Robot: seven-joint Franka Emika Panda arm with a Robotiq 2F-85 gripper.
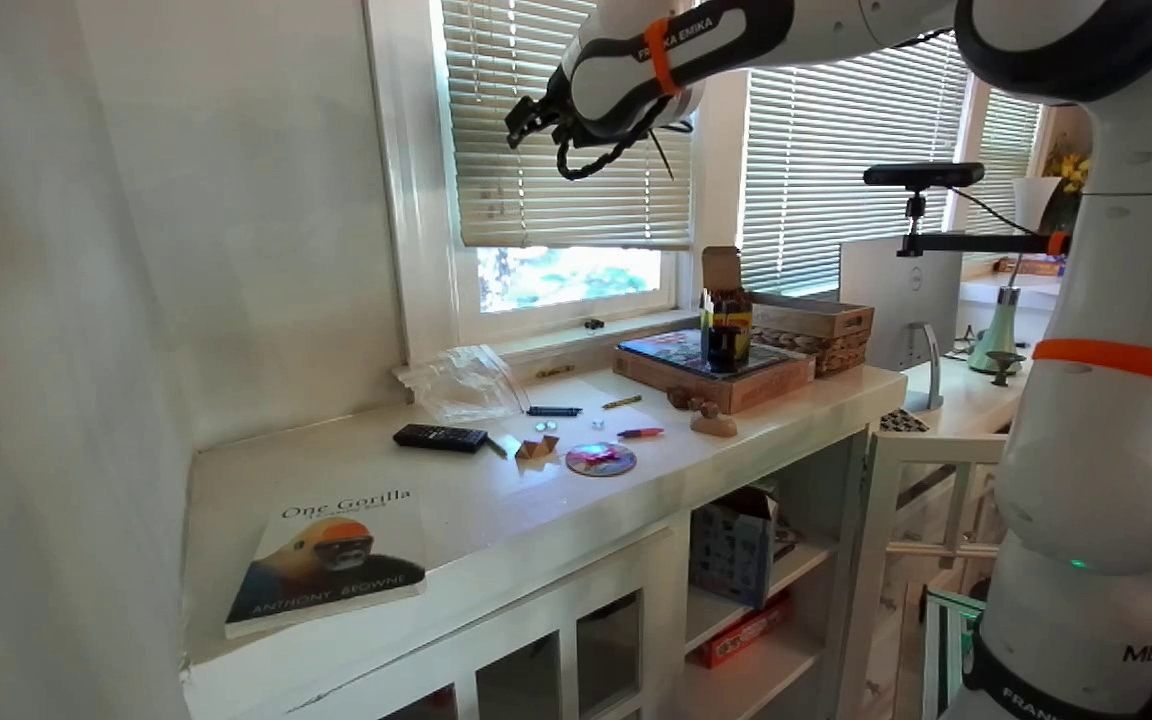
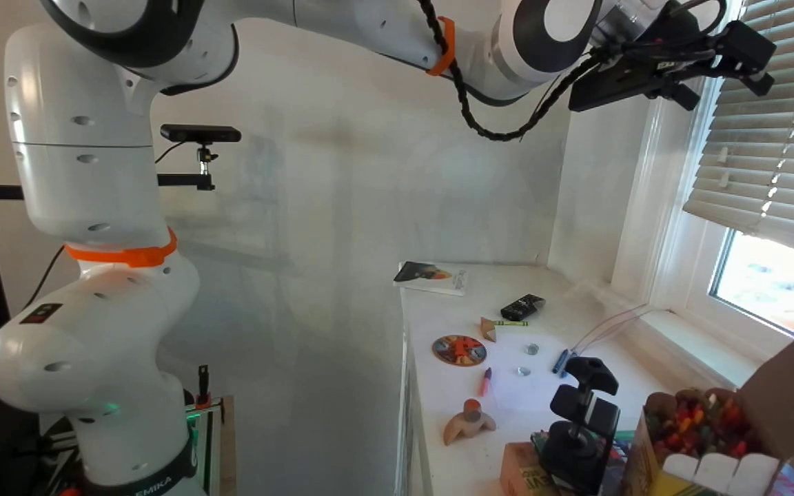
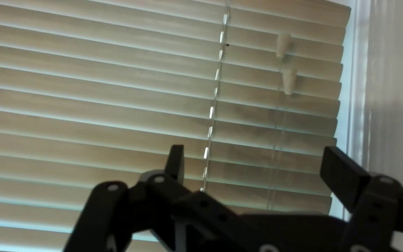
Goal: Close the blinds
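Your gripper [image 3: 252, 161], jaws spread wide, hangs before the blinds [image 1: 576, 208], near the left edge of the window frame [image 1: 412, 200].

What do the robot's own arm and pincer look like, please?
The arm is glossy white with black trim, orange bands and FRANKA EMIKA lettering. A black, braided-looking cable hangs along its outer end. The pincer is black, with two blocky fingers.

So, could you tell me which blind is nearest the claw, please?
The leftmost blind in an exterior view, where the other blinds hang farther right; its slats fill most of the wrist view, behind the open claw.
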